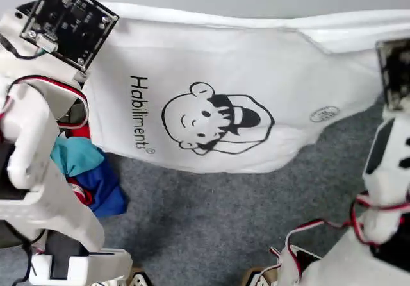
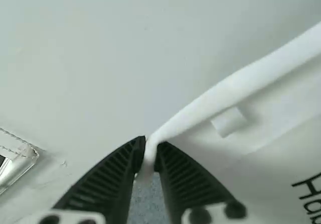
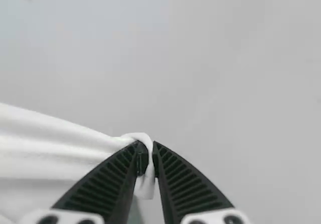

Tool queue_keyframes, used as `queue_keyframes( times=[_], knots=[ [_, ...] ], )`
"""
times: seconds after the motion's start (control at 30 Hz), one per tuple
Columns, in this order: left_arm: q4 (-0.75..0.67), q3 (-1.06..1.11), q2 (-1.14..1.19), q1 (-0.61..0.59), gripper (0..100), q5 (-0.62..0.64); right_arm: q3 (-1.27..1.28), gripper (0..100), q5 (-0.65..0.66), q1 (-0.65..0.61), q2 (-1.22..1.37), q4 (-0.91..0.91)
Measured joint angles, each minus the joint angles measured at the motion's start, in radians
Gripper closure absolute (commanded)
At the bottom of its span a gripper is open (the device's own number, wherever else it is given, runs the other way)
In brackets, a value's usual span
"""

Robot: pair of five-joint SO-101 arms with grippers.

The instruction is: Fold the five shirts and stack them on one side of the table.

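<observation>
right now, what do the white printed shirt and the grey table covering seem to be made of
The white shirt with a black cartoon print looks like soft matte cotton-type jersey: it sags and bunches into rolls where the left claw and right claw pinch it. The grey table covering looks like felt or short-pile carpet, fuzzy and mottled.

Grey table (image 1: 224, 222) passable beside the shirt pile (image 1: 90, 170).

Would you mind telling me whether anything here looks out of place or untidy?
Yes: the coloured shirts, teal, red and blue, lie crumpled in a heap on the grey table by the left arm, not folded. The white shirt, pinched at its edge by the left gripper and right gripper, looks fine.
</observation>
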Motion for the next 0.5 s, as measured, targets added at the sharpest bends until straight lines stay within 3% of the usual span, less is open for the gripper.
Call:
queue_keyframes(
  times=[0.3,0.5],
  knots=[
    [0.0,0.017,-0.13,0.037,99,-0.006,0.0,98.8,0.02,0.135,-0.114,-0.052],
    [0.0,0.238,-0.362,0.103,99,-0.006,0.0,98.8,0.02,0.232,-0.199,-0.057]
  ],
)
